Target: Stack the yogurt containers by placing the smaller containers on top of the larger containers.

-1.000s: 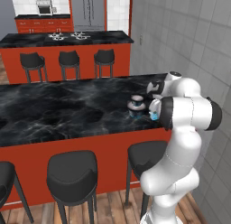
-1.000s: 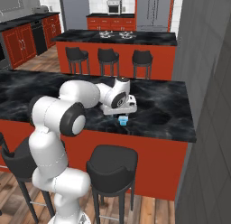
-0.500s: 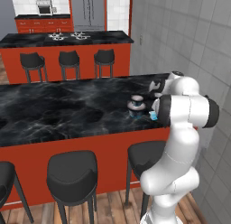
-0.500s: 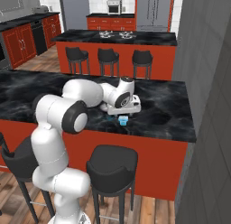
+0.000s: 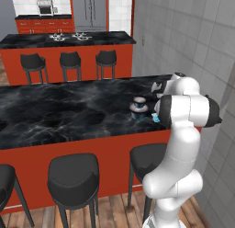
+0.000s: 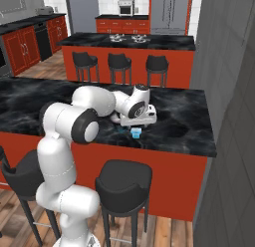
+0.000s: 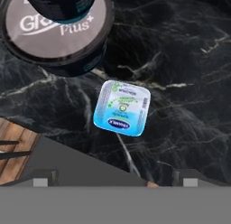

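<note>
A wide tub [image 7: 58,35] with a pale "Plus+" lid and a dark body stands on the black marble counter [image 7: 180,74]. A small dark cup [image 7: 61,4] rests on its lid. The light blue cup [image 7: 122,108] sits on the counter just beside the tub, near the front edge. My gripper [image 7: 115,180] hovers above the blue cup, open, with nothing between its fingertips [image 7: 45,179]. From the right base view, the gripper [image 6: 136,125] hangs right over the blue cup [image 6: 135,133]. In the left base view the tub [image 5: 139,110] shows with the blue cup [image 5: 156,117] partly behind my arm.
The counter's front edge runs close to the blue cup, with black stools [image 6: 123,179] and wood floor below. A grey tiled wall [image 5: 193,43] closes the counter's right end. A second island [image 6: 129,42] with stools stands behind.
The hand has slid a little sideways, ending over the light blue cup. The tub and both cups have not moved.
</note>
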Motion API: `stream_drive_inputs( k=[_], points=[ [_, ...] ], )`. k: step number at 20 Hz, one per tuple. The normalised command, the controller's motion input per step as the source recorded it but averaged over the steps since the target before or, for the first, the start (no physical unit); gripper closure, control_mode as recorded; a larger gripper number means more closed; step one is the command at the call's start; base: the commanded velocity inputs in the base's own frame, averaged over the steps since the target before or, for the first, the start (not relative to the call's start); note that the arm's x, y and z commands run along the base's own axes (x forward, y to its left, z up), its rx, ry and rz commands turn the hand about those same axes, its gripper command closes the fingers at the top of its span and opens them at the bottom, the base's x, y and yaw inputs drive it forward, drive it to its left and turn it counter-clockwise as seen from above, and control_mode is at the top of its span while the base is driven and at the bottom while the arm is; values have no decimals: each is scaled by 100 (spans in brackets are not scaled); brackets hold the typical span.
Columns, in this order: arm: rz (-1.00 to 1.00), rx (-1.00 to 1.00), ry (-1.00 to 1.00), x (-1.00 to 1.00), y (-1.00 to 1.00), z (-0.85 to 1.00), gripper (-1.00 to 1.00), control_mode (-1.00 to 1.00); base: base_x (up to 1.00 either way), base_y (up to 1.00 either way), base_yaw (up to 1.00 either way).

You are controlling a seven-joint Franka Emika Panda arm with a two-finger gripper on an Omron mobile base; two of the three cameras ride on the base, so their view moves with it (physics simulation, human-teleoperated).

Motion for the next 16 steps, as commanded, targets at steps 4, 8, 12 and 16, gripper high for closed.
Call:
stream_drive_inputs(
  k=[4,8,12,16],
  points=[
    [0,0,0,3,5,-13,-100,-100,0,0,0],
    [0,0,1,3,7,-13,-100,-100,0,0,0],
    [0,0,2,0,10,-12,-100,-100,0,0,0],
    [0,0,1,0,10,-11,-100,-100,0,0,0]
  ],
)
